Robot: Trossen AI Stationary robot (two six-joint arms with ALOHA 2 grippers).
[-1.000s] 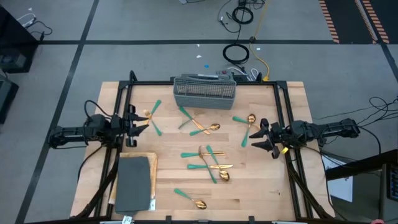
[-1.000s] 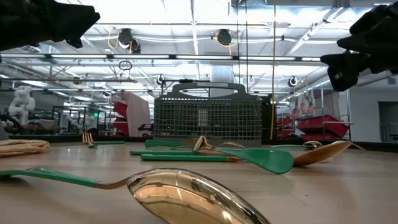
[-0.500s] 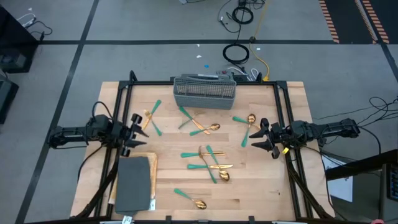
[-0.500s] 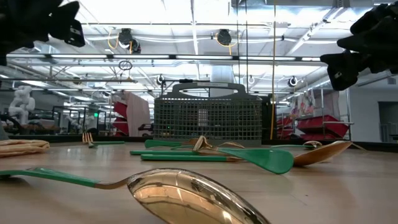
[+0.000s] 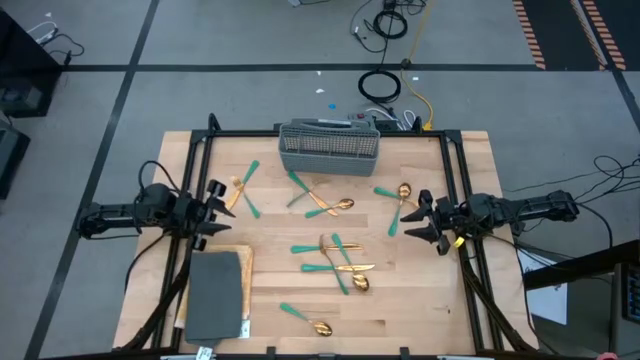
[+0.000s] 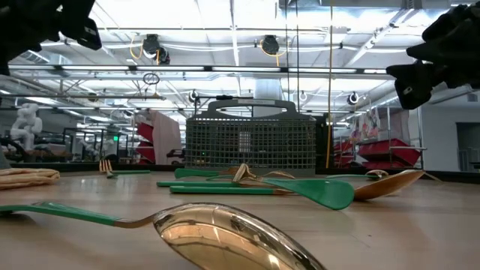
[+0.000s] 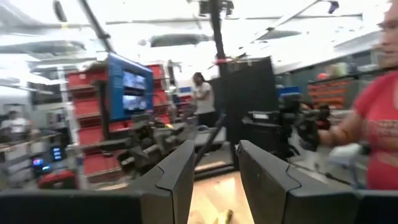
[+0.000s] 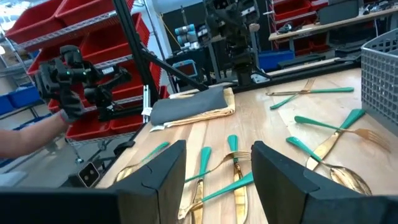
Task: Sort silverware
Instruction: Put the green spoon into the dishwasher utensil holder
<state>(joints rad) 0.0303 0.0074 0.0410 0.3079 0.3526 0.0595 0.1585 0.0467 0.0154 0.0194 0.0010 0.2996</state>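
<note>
The left gripper (image 5: pixel 214 213) hangs above the left edge of the wooden table (image 5: pixel 440 310) with its jaws apart and nothing between them; its wrist view shows open air between the two dark fingers (image 7: pixel 176 180). The nearest task pieces are a gold-headed fork with a slim teal handle (image 5: pixel 243 183) and the piece crossing it, lying on the table just inward of the jaws, toward the far edge. The fork's long axis runs on a diagonal, handle tip pointing inward, gold head nearer the gripper. This arm is much the closer one to that pair, so the next reach looks like a short move inward and down.

The right gripper (image 5: pixel 424 221) hovers over the right edge, jaws also apart and empty. Just beside it, toward the far edge, lies a gold spoon with a teal handle (image 5: pixel 399 204); its handle points toward the front edge.

The rest of the silverware (image 5: pixel 338 260) is scattered in loose crossed heaps about the table's middle, well apart from both arms, with one lone spoon (image 5: pixel 308 320) near the front edge. The grey mesh caddy (image 5: pixel 329 147) stands at the middle of the far edge. A dark grey folded cloth (image 5: pixel 214 294) fills the front left corner. Nothing stands between either gripper and its nearest piece, though crossed handles may hinder a clean pinch.
</note>
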